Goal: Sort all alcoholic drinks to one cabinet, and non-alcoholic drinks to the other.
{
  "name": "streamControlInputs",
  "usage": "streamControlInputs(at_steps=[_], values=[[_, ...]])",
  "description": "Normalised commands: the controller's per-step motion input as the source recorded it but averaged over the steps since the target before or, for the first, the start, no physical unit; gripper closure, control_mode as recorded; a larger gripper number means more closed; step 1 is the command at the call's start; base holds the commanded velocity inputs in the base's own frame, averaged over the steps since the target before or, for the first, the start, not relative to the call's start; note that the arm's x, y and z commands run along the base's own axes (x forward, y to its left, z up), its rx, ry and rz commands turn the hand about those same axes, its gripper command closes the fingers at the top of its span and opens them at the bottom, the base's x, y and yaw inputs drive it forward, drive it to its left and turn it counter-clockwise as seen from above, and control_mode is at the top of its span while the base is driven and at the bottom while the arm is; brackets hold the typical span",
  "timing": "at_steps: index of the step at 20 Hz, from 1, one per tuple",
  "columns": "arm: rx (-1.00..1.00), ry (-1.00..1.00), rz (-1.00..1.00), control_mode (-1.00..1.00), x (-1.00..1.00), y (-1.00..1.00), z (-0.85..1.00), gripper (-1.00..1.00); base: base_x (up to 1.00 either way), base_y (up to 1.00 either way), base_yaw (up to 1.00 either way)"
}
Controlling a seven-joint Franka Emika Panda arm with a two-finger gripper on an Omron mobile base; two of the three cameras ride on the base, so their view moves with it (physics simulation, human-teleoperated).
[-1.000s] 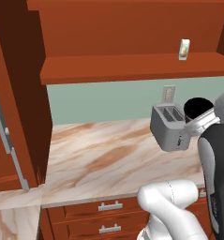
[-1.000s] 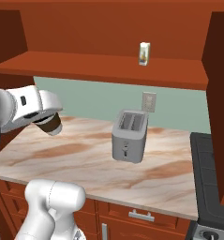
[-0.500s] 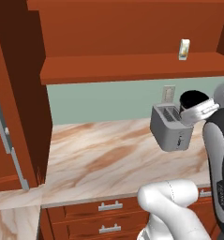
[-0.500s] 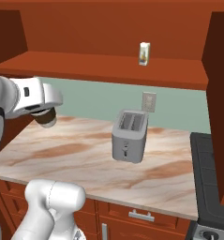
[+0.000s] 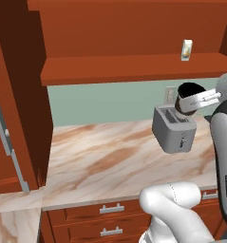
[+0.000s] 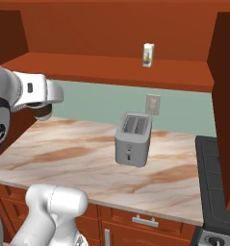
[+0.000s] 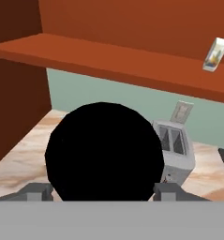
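Observation:
My gripper (image 7: 103, 189) is shut on the short dark-brown cup (image 7: 103, 150), whose black lid faces the hand camera between the two fingertips (image 7: 37, 190). In the left base view the cup (image 5: 187, 96) hangs in the gripper (image 5: 194, 101) above the counter, below the cabinet shelf (image 5: 134, 69). From the right, the cup (image 6: 42, 114) peeks out under the gripper (image 6: 44, 108). A small cream-white carton (image 5: 186, 50) (image 6: 147, 55) (image 7: 215, 55) stands on the shelf (image 6: 87, 67) at its right end. The bottles are out of view.
A grey toaster (image 5: 174, 129) (image 6: 133, 139) (image 7: 176, 152) stands on the marble counter (image 5: 110, 161), just below and beside the held cup. A dark stove (image 6: 217, 182) borders the counter's right end. Drawer units (image 5: 110, 220) run under the counter; a cabinet side wall (image 5: 20, 95) rises at left.
The gripper has lifted the cup higher above the counter and carried it slightly left. The toaster and the carton have not moved.

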Motion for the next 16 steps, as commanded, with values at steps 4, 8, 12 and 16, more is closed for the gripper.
streamControlInputs(at_steps=[4, 8, 12, 16], values=[[0.1, -0.01, -0.01, -1.0, 0.24, 0.19, 0.14, 1.0, 0.0, 0.0, 0.0], [0.06, -0.02, -0.04, -1.0, 0.27, 0.2, 0.07, 1.0, 0.0, 0.0, 0.0], [0.04, -0.01, -0.08, -1.0, 0.25, 0.17, 0.01, 1.0, 0.0, 0.0, 0.0], [0.03, -0.02, -0.09, -1.0, 0.22, 0.13, 0.0, 1.0, 0.0, 0.0, 0.0]])
